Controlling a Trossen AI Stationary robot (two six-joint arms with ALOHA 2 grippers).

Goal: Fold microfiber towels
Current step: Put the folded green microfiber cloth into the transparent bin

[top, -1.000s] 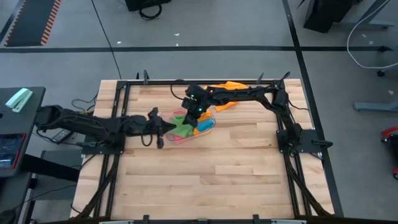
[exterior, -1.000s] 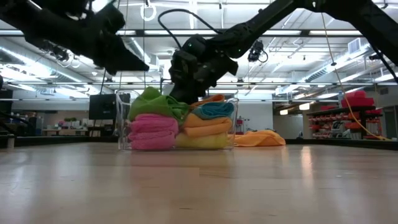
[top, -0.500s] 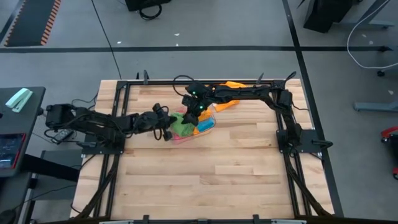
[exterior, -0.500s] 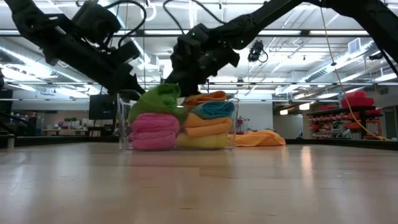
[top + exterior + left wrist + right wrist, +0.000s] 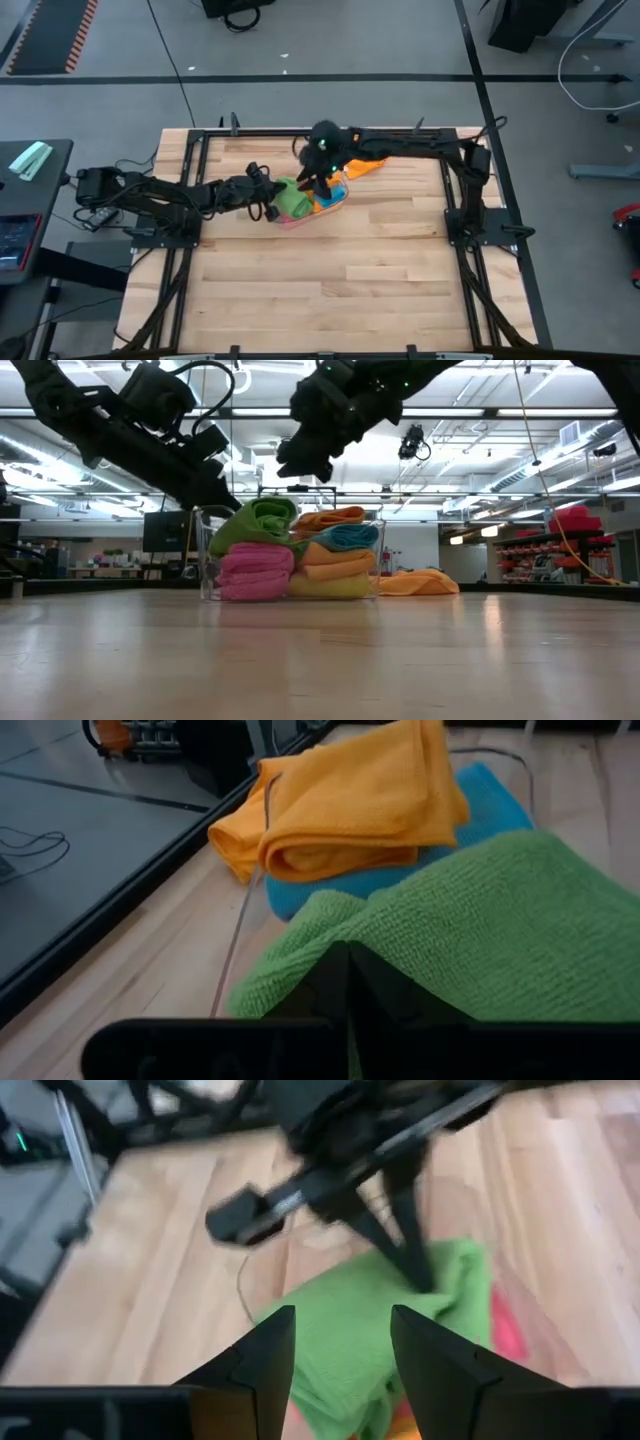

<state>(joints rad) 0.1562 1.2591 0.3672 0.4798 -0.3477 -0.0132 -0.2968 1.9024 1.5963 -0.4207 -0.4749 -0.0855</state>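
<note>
Left pincer (image 5: 270,208) closed; right pincer (image 5: 335,1350) apparently parted.

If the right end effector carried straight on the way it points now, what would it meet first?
Most likely the green towel on top of the bin's stack; the open right end effector points at it from above, though the gap is unclear.

left tool (image 5: 345,982): tips buried in the green towel (image 5: 480,930)
clear bin (image 5: 372,560): walls barely discernible
right wrist view: motion-blurred
</note>
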